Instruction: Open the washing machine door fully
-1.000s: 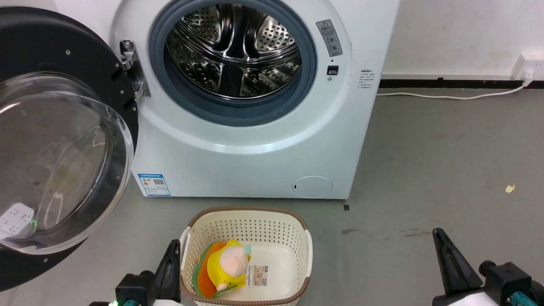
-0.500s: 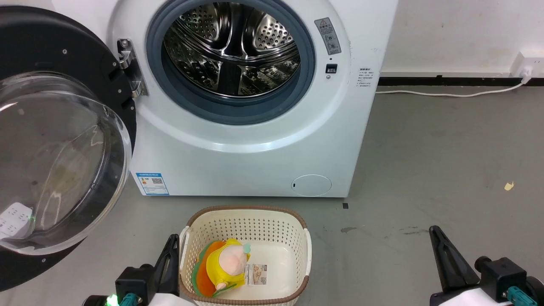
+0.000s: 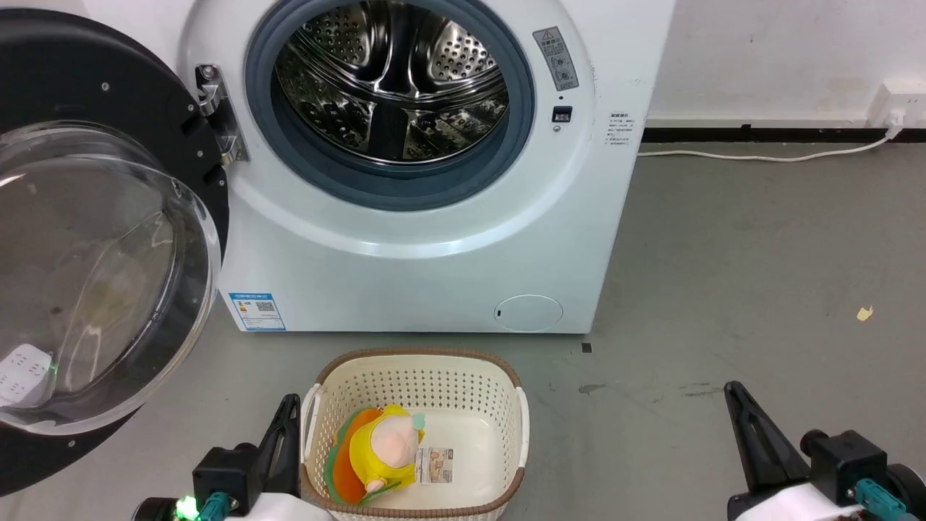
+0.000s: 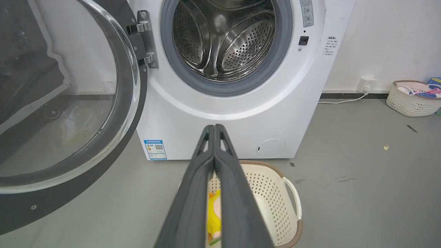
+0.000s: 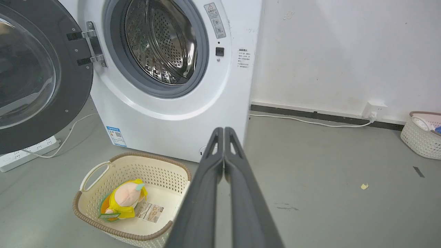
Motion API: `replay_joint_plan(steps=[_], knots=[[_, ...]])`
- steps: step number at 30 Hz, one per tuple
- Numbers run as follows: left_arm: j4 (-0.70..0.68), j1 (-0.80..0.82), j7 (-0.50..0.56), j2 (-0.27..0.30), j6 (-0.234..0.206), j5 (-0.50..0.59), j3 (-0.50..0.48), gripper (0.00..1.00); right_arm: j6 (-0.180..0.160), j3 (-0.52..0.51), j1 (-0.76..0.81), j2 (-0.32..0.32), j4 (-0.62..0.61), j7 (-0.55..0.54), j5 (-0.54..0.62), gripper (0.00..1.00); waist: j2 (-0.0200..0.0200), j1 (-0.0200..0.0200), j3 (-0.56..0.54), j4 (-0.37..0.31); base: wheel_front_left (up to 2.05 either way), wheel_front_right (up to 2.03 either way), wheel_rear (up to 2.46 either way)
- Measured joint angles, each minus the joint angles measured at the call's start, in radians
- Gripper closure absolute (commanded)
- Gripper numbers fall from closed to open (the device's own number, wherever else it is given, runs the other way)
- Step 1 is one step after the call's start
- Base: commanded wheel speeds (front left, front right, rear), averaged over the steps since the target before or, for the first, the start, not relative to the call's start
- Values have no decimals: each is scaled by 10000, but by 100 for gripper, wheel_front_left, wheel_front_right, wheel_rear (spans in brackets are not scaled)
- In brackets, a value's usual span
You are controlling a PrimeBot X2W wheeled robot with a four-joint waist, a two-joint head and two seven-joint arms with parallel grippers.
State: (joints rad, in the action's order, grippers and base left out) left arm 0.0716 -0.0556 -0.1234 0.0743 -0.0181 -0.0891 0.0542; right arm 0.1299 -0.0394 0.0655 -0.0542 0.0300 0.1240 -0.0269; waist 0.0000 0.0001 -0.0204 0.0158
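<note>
— Where is the washing machine door?
— The large round washing machine door (image 3: 101,253), a glossy black rim around a clear bulging glass bowl, stands swung out at the left of the big white front-loading washing machine (image 3: 405,275). It hangs on a metal hinge (image 3: 217,108) at the left edge of the mouth, and its glass bowl faces the robot.
— And the mouth itself?
— Uncovered: the perforated steel drum (image 3: 391,79) shows inside the grey rubber ring (image 3: 391,189). Low on the white front sit a blue label sticker (image 3: 257,311) and a small round flap (image 3: 529,313).
— What of the claws?
— The left claw (image 4: 214,128) is narrow, its two dark fingers pressed together with nothing between them. In the head view it sits at the lower left, just beside a cream perforated plastic basket (image 3: 419,356) with a brown rim. The right claw (image 5: 224,130) is likewise closed up and empty, low at the right over the grey floor (image 3: 723,275), well apart from the machine. Neither touches the door.
— What is in the basket?
— A yellow plush toy (image 3: 383,449) beside a small paper label (image 3: 438,465). The basket stands on the floor just in front of the machine.
</note>
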Motion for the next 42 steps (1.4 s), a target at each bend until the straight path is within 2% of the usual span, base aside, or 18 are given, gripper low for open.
replay_joint_plan(steps=[42], knots=[[-470, 351, 878, -190, 121, 579, -366, 100, 0, 265, -348, 0, -161, -876, 117, 100, 0, 0, 147, -115, 0, 0, 0]])
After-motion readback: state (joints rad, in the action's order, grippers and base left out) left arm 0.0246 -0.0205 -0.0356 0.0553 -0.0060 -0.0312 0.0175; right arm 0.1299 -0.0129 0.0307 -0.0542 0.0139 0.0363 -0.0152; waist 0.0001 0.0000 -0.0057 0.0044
